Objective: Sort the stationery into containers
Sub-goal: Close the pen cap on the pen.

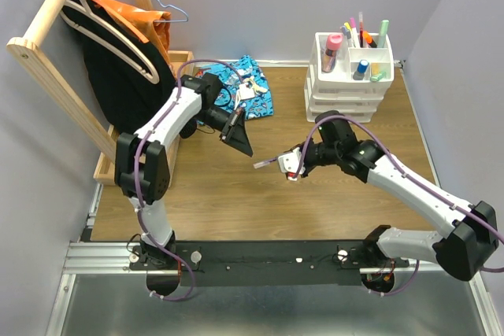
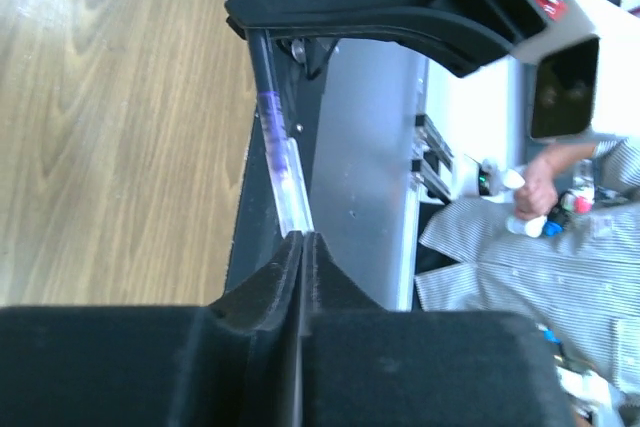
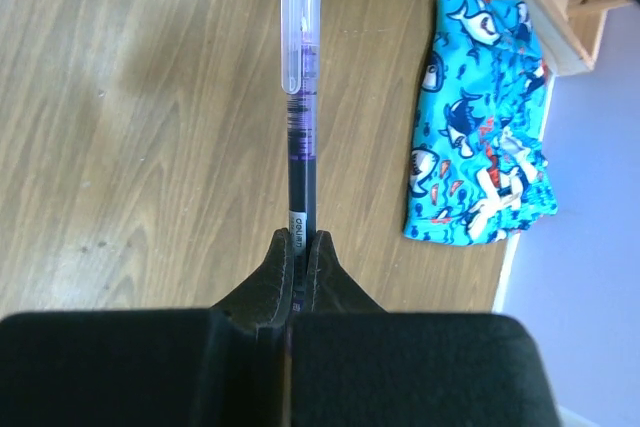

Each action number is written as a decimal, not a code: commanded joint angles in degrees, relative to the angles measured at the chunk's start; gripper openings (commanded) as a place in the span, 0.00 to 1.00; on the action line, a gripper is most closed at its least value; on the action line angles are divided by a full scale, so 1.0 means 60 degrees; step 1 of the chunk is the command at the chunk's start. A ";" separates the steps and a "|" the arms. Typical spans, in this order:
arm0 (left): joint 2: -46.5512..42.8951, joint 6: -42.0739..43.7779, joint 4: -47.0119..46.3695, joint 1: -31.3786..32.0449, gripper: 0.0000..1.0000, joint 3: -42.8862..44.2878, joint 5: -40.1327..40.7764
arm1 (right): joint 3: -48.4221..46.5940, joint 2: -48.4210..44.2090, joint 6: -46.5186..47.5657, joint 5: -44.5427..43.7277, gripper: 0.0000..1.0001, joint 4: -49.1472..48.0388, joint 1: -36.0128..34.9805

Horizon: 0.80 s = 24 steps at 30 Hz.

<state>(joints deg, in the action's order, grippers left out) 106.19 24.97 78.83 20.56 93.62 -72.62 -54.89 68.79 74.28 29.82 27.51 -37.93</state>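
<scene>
A slim purple pen (image 1: 272,163) with a clear cap hangs level above the wooden table, between both grippers. My right gripper (image 1: 293,167) is shut on its dark barrel end (image 3: 300,197), jaws pinching it (image 3: 302,237). My left gripper (image 1: 246,149) is near the clear cap end (image 2: 285,172); its jaws (image 2: 302,237) stand almost together, with a gap between the cap and their tips. The white organiser (image 1: 319,64) stands at the back right, and several pens and markers (image 1: 354,37) stick up from its top compartments.
A blue patterned cloth (image 1: 248,88) lies at the back middle, also seen in the right wrist view (image 3: 480,127). A wooden rack (image 1: 55,76) with hangers and dark and orange clothes leans at the left. A wooden tray (image 1: 177,60) sits below it.
</scene>
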 commanded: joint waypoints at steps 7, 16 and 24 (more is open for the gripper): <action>-0.1364 0.0467 0.1467 -0.0408 0.45 0.0505 0.0762 | 0.0140 -0.0347 -0.0835 0.0420 0.01 -0.1566 0.0038; -0.5004 -0.3367 -0.5627 -0.0731 0.63 -0.1518 0.3706 | 0.0492 -0.0494 -0.6458 0.0215 0.00 -0.4392 0.0418; -0.5717 -0.5272 -1.2432 -0.0555 0.73 -0.2509 0.5614 | 0.0257 -0.0480 -1.1203 0.0508 0.00 -0.6702 0.1180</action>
<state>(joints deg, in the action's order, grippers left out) 68.25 1.67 29.06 16.75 77.19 -46.72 -52.84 66.94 27.53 30.96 -0.80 -32.97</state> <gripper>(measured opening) 0.710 0.022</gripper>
